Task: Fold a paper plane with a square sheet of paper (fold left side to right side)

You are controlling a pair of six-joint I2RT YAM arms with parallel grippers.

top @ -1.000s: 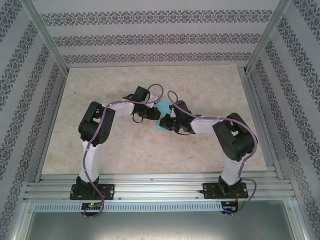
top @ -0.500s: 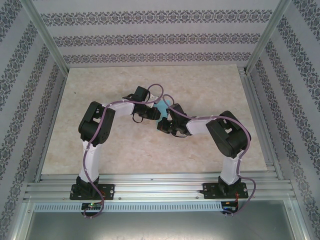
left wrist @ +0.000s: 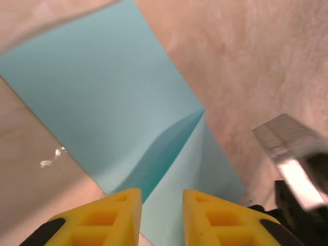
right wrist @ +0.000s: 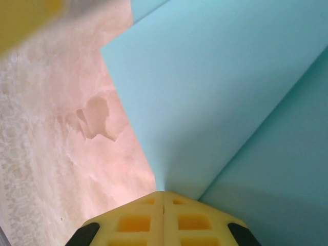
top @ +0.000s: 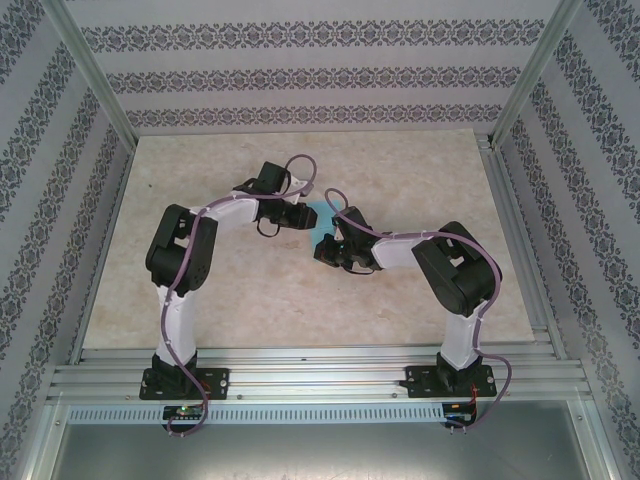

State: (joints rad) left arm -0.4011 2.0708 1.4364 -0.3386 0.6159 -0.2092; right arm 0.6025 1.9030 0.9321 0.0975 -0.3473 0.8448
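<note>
Sheet [top: 320, 218] lies centre-frame between both tools: right tool [right wrist: 164, 193] closed tight at its crease, left tool [left wrist: 161, 195] slightly parted, hovering just left.

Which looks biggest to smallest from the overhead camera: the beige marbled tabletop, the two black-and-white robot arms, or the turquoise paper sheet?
1. the beige marbled tabletop
2. the left arm and the right arm: alike, so tied
3. the turquoise paper sheet, partly covered by the arms

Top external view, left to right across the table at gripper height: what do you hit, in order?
left arm → left gripper → turquoise paper → right arm
</note>
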